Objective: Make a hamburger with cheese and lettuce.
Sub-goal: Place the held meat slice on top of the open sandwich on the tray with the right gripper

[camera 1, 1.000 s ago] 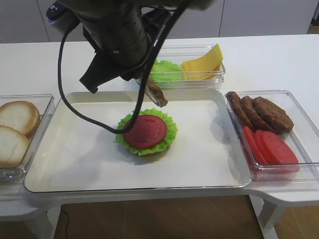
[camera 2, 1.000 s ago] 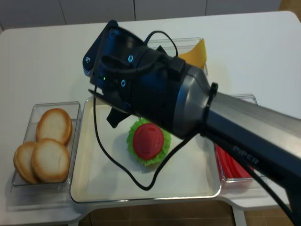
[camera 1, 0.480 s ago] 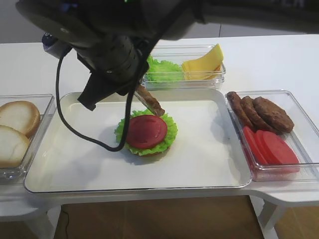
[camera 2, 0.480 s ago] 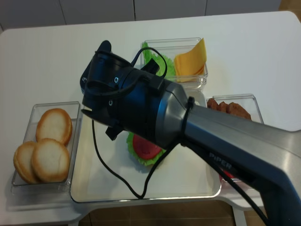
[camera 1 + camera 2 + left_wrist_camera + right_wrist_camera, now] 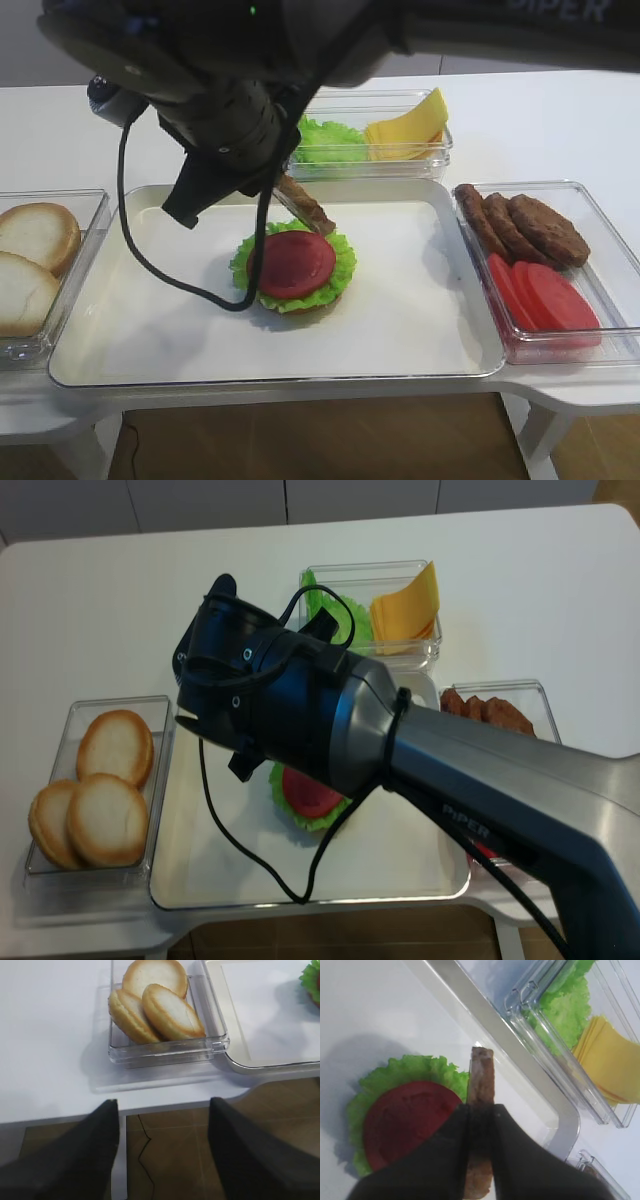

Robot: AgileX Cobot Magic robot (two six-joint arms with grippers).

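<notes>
**Patty held edge-on above the burger**

In the high view we see the hamburger (image 5: 294, 270) in the middle of a smooth white tray (image 5: 150, 330): a ruffled green leaf rim around a glossy red tomato disc, a tan base just showing beneath. The right arm's dark bulk and a looping black cable (image 5: 150, 270) cover the tray's upper left. Behind it, a clear box holds frilly lettuce (image 5: 325, 140) and flat yellow cheese (image 5: 405, 128); grainy brown patties (image 5: 525, 225) and tomato slices (image 5: 545, 298) lie at the right, pale buns (image 5: 30, 260) at the left.

In the right wrist view, the right gripper (image 5: 480, 1110) is clamped on a rough brown patty (image 5: 481, 1080), held edge-on beside the tomato.

In the left wrist view, the left gripper (image 5: 162, 1110) has its dark fingers spread wide, holding nothing, near the bun box.

In the realsense view the arm hides most of the burger.
</notes>
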